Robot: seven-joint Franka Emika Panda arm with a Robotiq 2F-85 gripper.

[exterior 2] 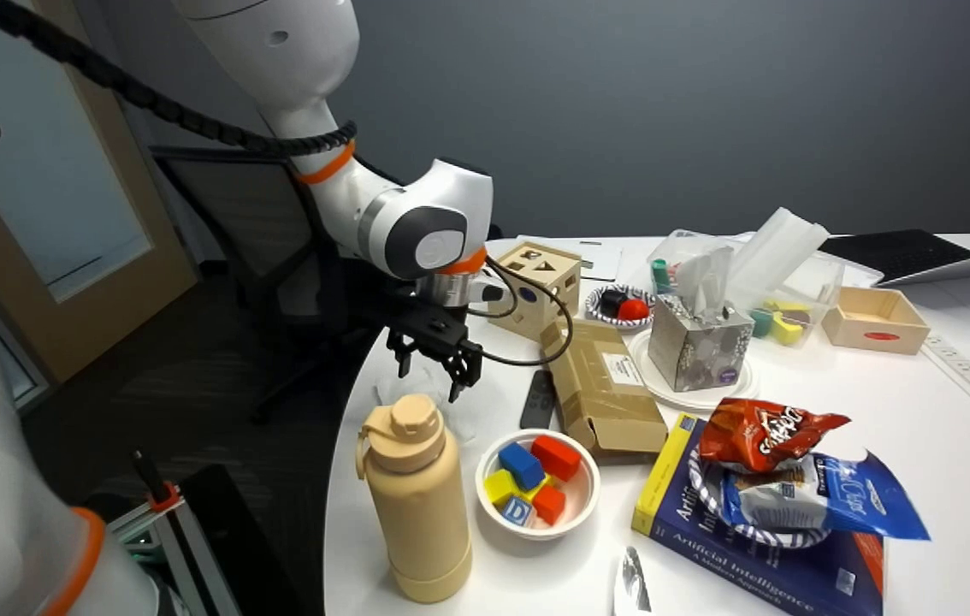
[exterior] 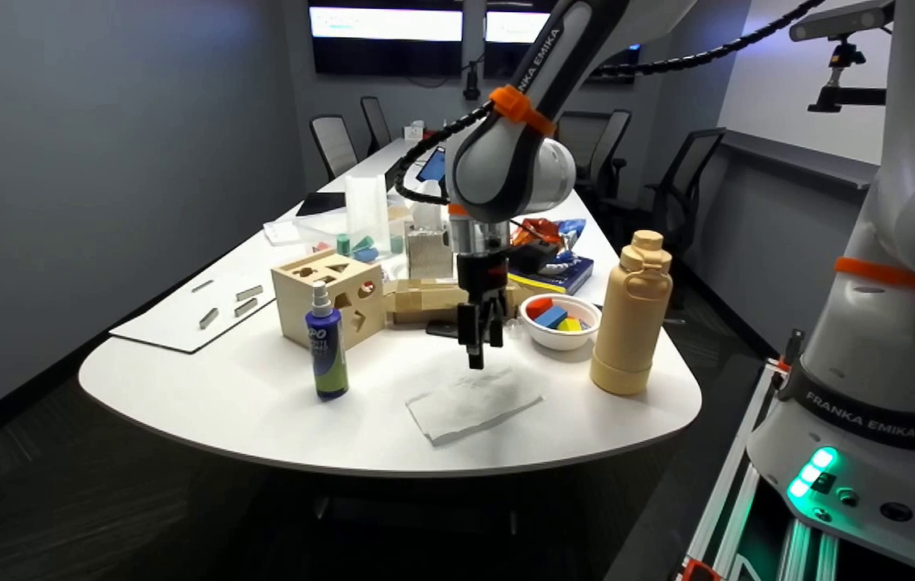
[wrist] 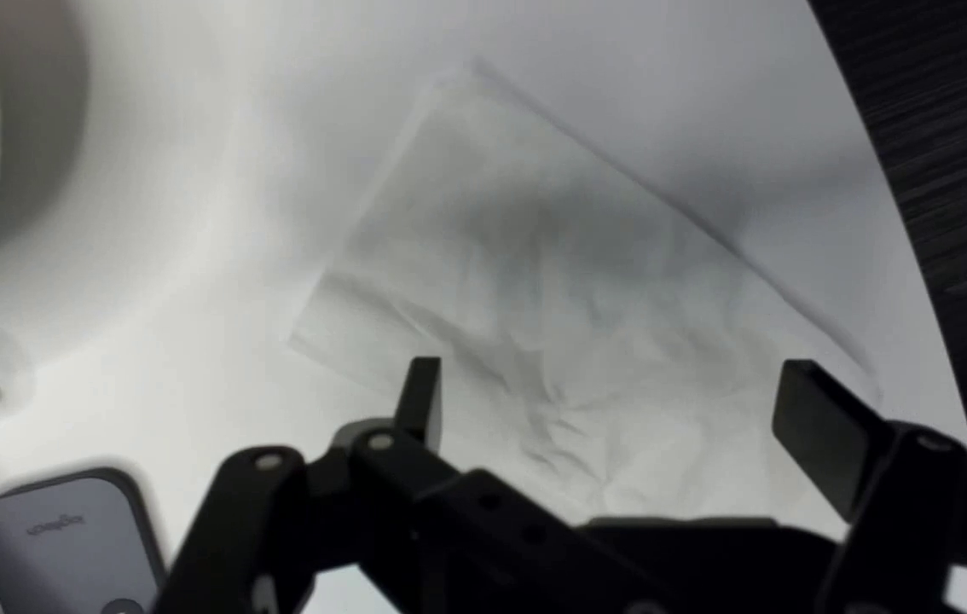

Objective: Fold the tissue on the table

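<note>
The white tissue (exterior: 470, 405) lies flat on the white table (exterior: 248, 411) near its rounded front edge. In the wrist view the tissue (wrist: 603, 307) is creased, with wrinkles between my fingers and a straight fold line near its left corner. My gripper (exterior: 486, 349) points down above the back part of the tissue, apart from it. In the wrist view the gripper (wrist: 611, 379) is wide open with nothing between its fingers. In an exterior view the gripper (exterior 2: 429, 383) and the tan bottle hide much of the tissue (exterior 2: 458, 421).
A tan bottle (exterior: 631, 323) and a white bowl of blocks (exterior: 558, 340) stand right of the tissue. A spray bottle (exterior: 330, 355) and wooden shape box (exterior: 296, 311) stand left. A dark remote (exterior 2: 538, 400), cardboard box (exterior 2: 596, 385) and tissue box (exterior 2: 690, 351) lie behind.
</note>
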